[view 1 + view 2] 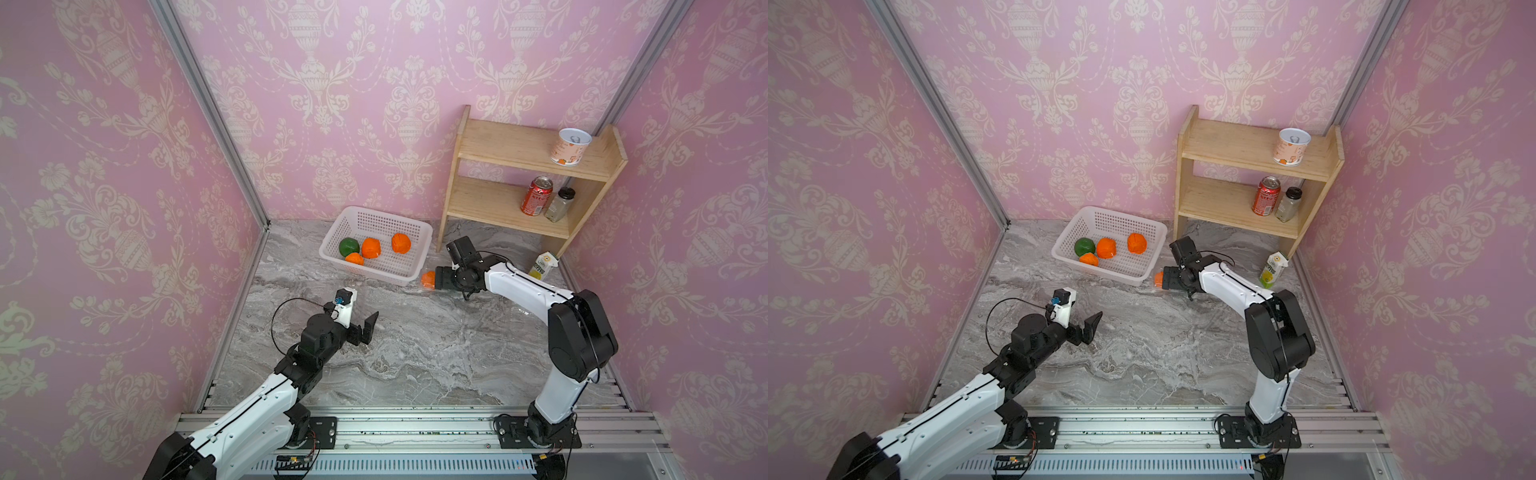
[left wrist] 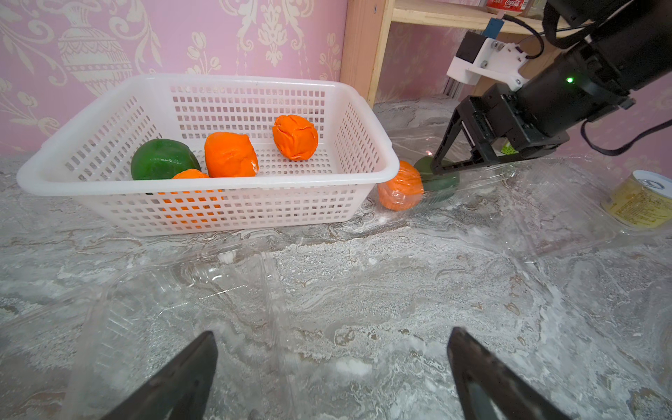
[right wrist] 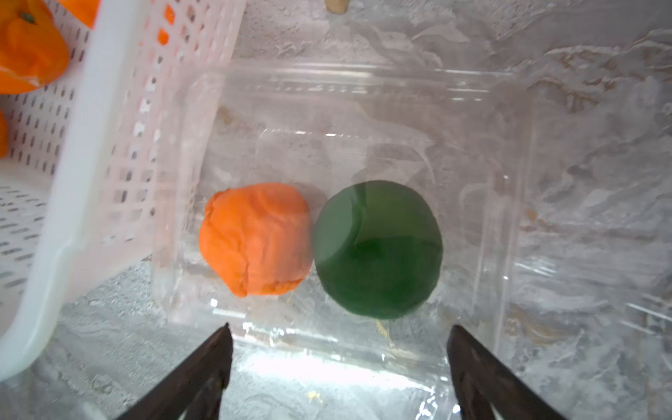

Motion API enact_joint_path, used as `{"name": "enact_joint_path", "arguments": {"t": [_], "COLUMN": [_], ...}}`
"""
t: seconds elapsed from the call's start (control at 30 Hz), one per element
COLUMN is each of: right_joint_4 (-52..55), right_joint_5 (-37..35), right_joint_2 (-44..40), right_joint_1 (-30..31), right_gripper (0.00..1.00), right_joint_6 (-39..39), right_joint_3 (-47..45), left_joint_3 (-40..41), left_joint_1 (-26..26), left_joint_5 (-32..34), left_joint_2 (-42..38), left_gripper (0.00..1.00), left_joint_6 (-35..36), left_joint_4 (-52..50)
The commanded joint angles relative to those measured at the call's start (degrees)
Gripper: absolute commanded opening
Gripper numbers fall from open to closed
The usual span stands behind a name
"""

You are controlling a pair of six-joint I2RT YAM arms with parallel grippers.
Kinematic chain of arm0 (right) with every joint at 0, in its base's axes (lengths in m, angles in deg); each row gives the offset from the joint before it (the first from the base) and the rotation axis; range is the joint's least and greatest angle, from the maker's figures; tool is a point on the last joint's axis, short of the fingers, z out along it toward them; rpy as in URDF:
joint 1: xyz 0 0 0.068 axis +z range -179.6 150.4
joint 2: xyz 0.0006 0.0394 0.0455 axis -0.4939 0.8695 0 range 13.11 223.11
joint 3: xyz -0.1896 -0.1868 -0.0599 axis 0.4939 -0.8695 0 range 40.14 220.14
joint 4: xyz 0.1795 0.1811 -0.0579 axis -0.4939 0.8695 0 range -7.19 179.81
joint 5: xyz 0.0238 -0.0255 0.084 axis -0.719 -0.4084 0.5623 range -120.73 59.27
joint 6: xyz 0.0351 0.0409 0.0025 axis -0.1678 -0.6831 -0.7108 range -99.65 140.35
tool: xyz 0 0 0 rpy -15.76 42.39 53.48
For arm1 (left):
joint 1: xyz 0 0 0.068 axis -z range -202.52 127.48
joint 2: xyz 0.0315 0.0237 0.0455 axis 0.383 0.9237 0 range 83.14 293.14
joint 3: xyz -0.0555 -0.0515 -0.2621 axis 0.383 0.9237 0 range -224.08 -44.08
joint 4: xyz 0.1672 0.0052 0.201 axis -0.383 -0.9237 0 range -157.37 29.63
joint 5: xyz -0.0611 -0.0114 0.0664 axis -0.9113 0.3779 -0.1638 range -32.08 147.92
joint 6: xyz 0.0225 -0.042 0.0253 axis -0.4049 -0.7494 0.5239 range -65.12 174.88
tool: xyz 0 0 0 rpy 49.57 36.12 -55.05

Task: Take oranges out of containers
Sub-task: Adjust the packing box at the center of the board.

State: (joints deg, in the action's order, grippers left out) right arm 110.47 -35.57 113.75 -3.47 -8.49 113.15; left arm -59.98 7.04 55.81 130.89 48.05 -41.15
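Right end effector (image 3: pixel 340 327), jaws spread and empty, hovers over a clear container (image 3: pixel 363 83) just beside the white basket (image 3: pixel 91 145). Inside the container an orange fruit (image 3: pixel 256 240) touches a green fruit (image 3: pixel 378 251). An off-centre close may crush the thin wall or drag the container.

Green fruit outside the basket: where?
Right wrist view: dark green round fruit in a clear plastic clamshell box, beside the bright orange fruit, right of the white perforated basket.
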Motion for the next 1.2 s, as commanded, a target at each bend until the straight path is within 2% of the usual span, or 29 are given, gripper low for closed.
{"name": "enact_joint_path", "arguments": {"t": [0.0,0.17,0.33,0.5,0.6,0.67,0.97,1.17], "right_joint_4": [0.7,-0.9,0.1,-1.7,-1.0,-2.1,-1.3,0.9], "right_joint_5": [4.2,7.1,4.9,7.1,7.0,6.6,5.7,4.8], "right_joint_2": [-5.3,-13.7,-17.2,-11.7,-7.4,-5.3,9.6,13.8], "right_joint_1": [3.3,6.1,4.3,-3.7,-6.3,-7.2,-9.3,-8.8], "right_gripper": [0.92,0.93,0.95,0.95,0.96,0.99,1.00,0.98], "right_joint_6": [-4.6,-9.0,-5.8,0.1,3.4,5.0,10.1,10.7], "right_joint_3": [-3.8,-8.7,-7.5,-2.9,1.0,2.6,13.8,16.5], "left_joint_3": [0.7,0.9,0.8,1.1,1.4,1.7,2.3,3.1], "left_joint_1": [0.5,0.5,0.5,0.5,0.5,0.5,0.5,0.5], "left_joint_5": [0.6,0.5,0.3,-0.1,0.2,0.0,-0.4,1.6], "left_joint_2": [-0.3,0.0,0.9,1.0,0.8,0.8,2.0,1.3], "left_gripper": [0.99,0.99,0.99,0.99,0.99,0.99,0.99,0.99], "left_joint_6": [1.1,1.1,1.0,1.0,1.2,1.2,1.2,1.0], "left_joint_4": [0.4,1.0,1.3,2.0,2.3,2.7,4.6,4.9]}}
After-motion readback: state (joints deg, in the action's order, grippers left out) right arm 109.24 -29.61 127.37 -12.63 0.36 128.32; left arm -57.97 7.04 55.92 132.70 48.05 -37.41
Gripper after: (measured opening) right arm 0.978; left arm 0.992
